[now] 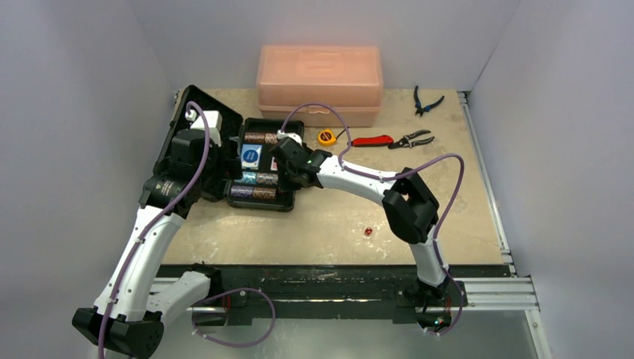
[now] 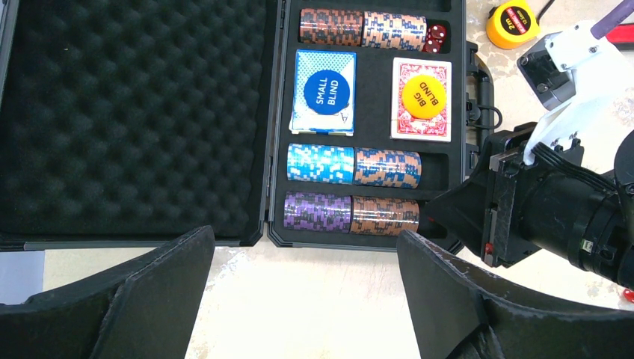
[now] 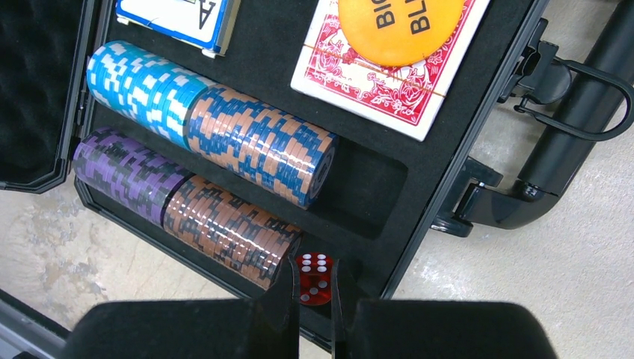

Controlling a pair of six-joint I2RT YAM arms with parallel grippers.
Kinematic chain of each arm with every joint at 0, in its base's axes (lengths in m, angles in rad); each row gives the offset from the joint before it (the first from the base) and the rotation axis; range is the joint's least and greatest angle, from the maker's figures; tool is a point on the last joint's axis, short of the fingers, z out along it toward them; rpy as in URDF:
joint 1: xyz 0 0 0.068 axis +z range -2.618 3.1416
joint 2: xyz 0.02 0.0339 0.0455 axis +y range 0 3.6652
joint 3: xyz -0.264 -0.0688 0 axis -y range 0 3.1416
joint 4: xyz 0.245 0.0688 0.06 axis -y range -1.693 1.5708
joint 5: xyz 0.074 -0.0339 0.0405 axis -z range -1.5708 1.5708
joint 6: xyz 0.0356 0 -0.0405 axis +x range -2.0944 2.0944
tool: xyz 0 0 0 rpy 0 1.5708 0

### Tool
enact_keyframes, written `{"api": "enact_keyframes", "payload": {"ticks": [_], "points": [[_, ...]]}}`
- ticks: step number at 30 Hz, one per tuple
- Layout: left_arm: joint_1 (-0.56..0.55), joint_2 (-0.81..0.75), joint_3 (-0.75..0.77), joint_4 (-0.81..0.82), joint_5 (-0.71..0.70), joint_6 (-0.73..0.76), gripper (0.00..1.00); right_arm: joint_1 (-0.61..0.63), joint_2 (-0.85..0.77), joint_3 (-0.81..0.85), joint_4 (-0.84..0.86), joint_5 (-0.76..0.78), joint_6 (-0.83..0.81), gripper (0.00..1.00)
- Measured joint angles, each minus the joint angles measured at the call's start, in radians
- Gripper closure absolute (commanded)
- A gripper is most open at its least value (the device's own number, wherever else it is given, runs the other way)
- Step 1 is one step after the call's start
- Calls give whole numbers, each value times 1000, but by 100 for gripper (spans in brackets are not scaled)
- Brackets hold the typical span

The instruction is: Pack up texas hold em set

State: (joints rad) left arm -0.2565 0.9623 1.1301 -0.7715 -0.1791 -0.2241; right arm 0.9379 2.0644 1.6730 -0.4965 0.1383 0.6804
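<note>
The black briefcase (image 1: 258, 206) lies open, its foam-lined lid (image 2: 134, 112) folded out to the left. Inside are chip stacks (image 2: 351, 213), a blue deck under the blue disc (image 2: 325, 91), a red deck under the yellow disc (image 2: 423, 96), and red dice (image 2: 437, 35) in the far row. My right gripper (image 3: 315, 280) is shut on a red die (image 3: 314, 265), low over the near row's end slot beside the brown chip stack (image 3: 232, 228). Another red die (image 1: 368, 232) lies loose on the table. My left gripper (image 2: 303, 254) hangs open above the case's near edge, nothing between its fingers.
A translucent pink plastic box (image 1: 320, 82) stands at the back. A yellow tape measure (image 1: 326, 137), a red-handled tool (image 1: 371, 140), pliers (image 1: 413, 138) and blue-handled cutters (image 1: 426, 101) lie right of the case. The case handle (image 3: 568, 142) sticks out toward them.
</note>
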Motion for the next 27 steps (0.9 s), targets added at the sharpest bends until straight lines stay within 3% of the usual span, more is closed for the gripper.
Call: {"api": "enact_keyframes", "payload": {"ticks": [27], "points": [[0,-2,0,0,0,0,8,5,-5,-89,76,-2,7,100]]}}
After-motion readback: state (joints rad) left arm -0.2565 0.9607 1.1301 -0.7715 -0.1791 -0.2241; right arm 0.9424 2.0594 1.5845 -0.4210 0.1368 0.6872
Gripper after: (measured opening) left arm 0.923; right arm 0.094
